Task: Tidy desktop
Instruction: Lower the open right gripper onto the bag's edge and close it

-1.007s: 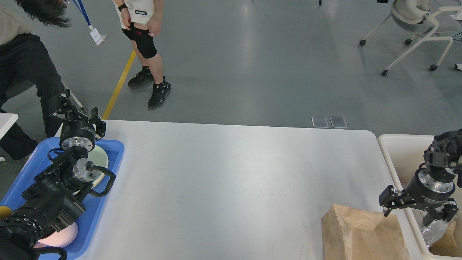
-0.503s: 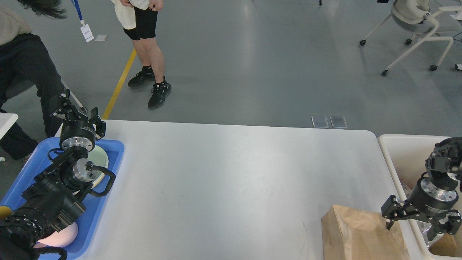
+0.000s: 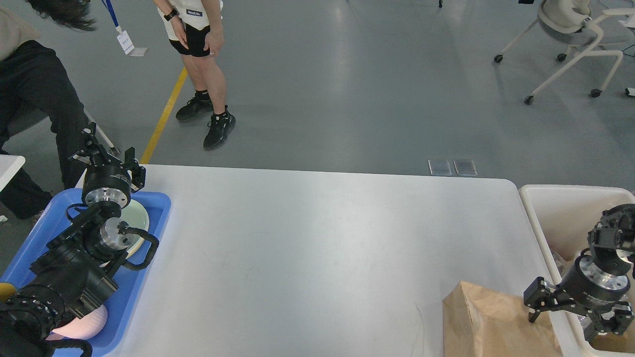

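Desktop [image 3: 307, 248]: white tabletop fills the middle of our view, mostly bare; blue tray at its left end, cream bin just off its right end.
Left gripper [image 3: 106, 156]: raised over the far end of the blue tray, fingers spread apart, nothing between them.
Right gripper [image 3: 570, 317]: low at the right edge, over the gap between the paper bag and the bin; fingers apart, one by the bag's top right corner, the other over the bin. We can't tell if it touches the bag.
Paper bag [image 3: 491, 325]: brown, crumpled, sits on the near right corner of the desktop, partly cut off by the bottom of the view.
Blue tray [image 3: 158, 208]: holds a pale green plate [image 3: 138, 215] under our left arm and a pink dish [image 3: 87, 325] at the near end.
Bin [image 3: 555, 213]: some brown and clear plastic items inside, mostly hidden by our right arm.
Background: one person [image 3: 198, 64] standing beyond the table, a second [image 3: 34, 84] at far left, office chair [image 3: 570, 29] at top right.
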`<state>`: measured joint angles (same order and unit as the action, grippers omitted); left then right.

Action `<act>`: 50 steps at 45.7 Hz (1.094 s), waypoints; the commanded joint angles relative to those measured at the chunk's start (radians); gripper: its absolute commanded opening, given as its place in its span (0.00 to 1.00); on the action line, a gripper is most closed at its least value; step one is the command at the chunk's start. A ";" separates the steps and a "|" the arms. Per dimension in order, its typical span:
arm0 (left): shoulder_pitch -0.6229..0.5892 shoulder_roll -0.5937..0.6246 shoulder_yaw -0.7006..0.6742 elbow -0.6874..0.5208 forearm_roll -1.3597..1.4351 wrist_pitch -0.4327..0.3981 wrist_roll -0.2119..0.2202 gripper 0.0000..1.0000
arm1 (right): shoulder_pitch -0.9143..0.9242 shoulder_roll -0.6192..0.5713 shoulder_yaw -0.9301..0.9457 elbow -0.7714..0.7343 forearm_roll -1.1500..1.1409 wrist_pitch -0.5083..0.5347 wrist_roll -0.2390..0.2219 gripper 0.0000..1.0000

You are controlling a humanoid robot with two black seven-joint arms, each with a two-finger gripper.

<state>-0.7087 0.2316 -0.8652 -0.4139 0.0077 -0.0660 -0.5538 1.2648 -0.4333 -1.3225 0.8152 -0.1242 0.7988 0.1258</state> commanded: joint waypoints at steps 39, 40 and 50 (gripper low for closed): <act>0.000 0.000 0.000 0.000 0.000 0.000 0.000 0.96 | -0.036 -0.018 0.022 0.007 0.213 -0.138 0.000 0.64; 0.000 0.000 0.000 0.001 0.000 0.000 0.000 0.96 | -0.038 -0.018 0.022 0.009 0.213 -0.138 0.000 0.56; 0.000 0.000 0.000 0.000 0.000 0.000 0.000 0.96 | -0.047 -0.019 0.022 0.013 0.213 -0.128 0.000 0.16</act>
<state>-0.7087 0.2316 -0.8652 -0.4140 0.0077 -0.0659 -0.5538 1.2199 -0.4510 -1.3005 0.8277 0.0887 0.6672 0.1258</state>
